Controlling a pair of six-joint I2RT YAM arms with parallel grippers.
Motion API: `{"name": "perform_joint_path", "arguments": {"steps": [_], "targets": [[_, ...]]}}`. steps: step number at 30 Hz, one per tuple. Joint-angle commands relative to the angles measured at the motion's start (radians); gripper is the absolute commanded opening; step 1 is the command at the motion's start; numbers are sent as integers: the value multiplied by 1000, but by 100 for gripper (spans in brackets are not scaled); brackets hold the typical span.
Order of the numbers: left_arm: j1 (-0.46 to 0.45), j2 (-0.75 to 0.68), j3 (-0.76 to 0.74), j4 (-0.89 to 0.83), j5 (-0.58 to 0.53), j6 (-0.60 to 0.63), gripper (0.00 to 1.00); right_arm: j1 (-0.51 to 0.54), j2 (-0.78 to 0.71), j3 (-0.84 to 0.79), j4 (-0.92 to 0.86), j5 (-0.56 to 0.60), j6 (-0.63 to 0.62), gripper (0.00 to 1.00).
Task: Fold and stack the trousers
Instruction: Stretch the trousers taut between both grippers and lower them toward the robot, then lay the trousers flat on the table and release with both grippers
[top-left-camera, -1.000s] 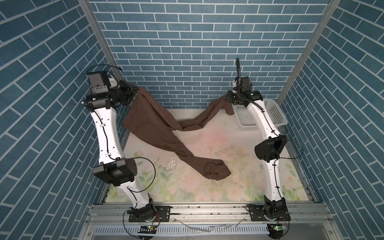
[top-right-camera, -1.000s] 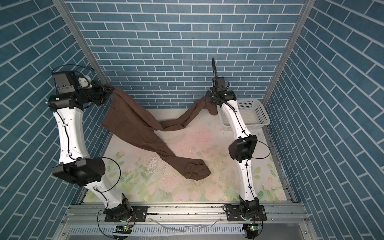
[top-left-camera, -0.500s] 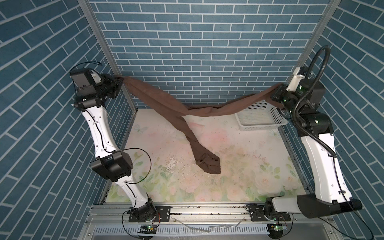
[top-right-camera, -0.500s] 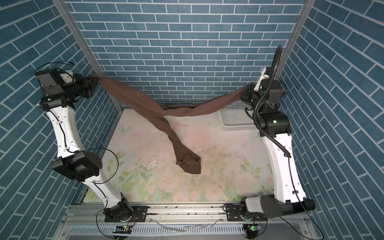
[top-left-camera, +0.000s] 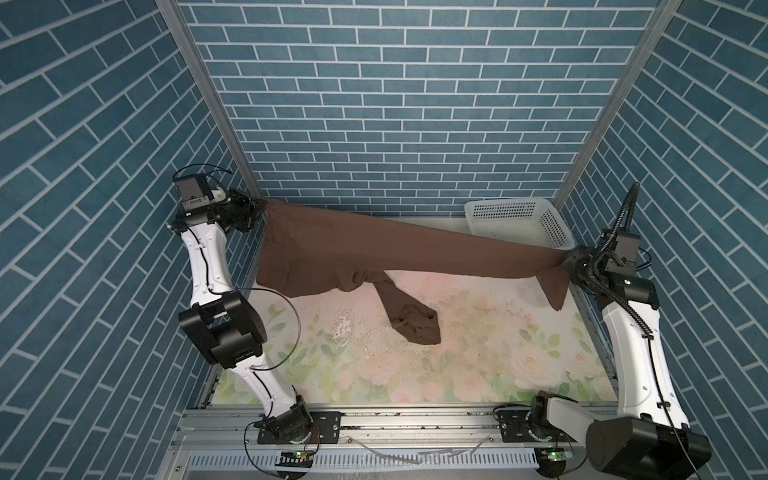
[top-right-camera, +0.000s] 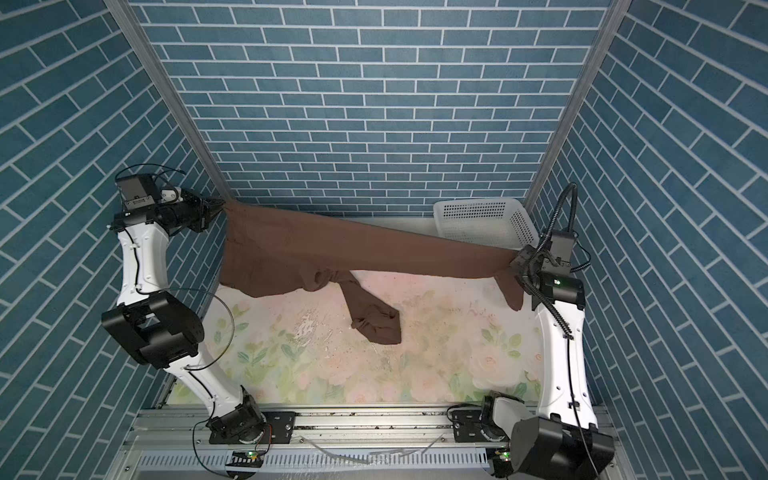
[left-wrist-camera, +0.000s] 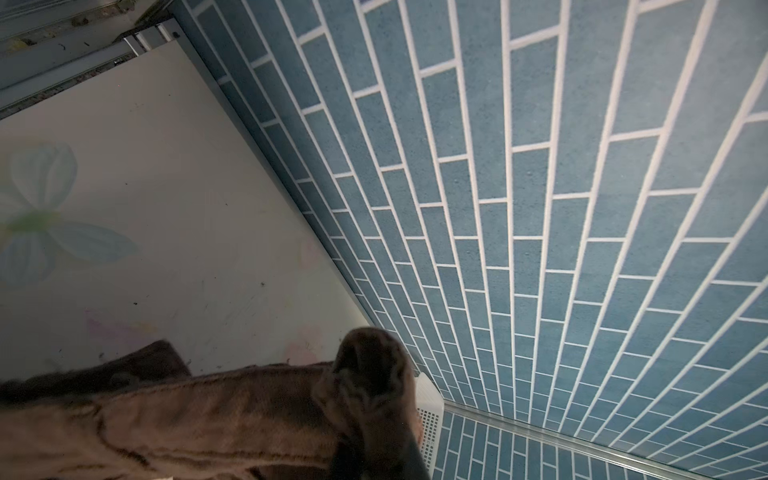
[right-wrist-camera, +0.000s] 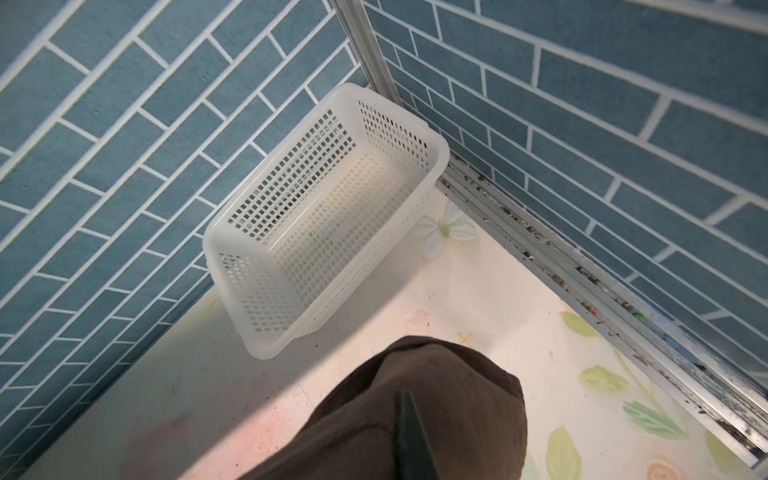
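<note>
Overhead, in both top views, the trousers hung in the air as a taut band across the back of the table, long axis running side to side. The left gripper was clamped shut on the wide upper end by the far left corner. The right gripper was clamped shut on one leg near its hem, just in front of the basket and nearer the front than the left one. A loose leg dropped from the middle of the band and lay crumpled on the table, roughly midway between the arms. In a top view the trousers ran from the left gripper to the right gripper, the loose leg trailing forward beneath. From the left wrist, the trousers filled the lower edge and bulged over the fingertips, so the jaws themselves were hidden; a corner of the basket showed beyond. From the right wrist, the trousers wrapped the jaws, one dark finger edging out, with the basket beyond. By my judgement the coming move turned on that loose leg: it lay below and forward of the held band, so the band would have to come down toward it.
</note>
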Motion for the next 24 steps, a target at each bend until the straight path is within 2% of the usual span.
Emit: {"name": "perform_joint_path", "arguments": {"steps": [1,6,10,14,19,24], "targets": [[16,-90,-69,54,-47,55,0,-25,-61,-59,-20,14,41,0],[59,-268,-315,-53,-120,117,1,-34,-199,-163,-73,74,95,0],[109,-409,-409,-207,-300,256,1,-37,-265,-197,-109,124,113,0],[161,-526,-546,-274,-396,299,2,-36,-289,-224,-115,119,113,0],[243,-607,-788,-252,-394,266,0,-37,-340,-380,-102,130,151,0],[369,-648,-991,-188,-371,216,0,-37,-354,-478,-97,148,145,0]]}}
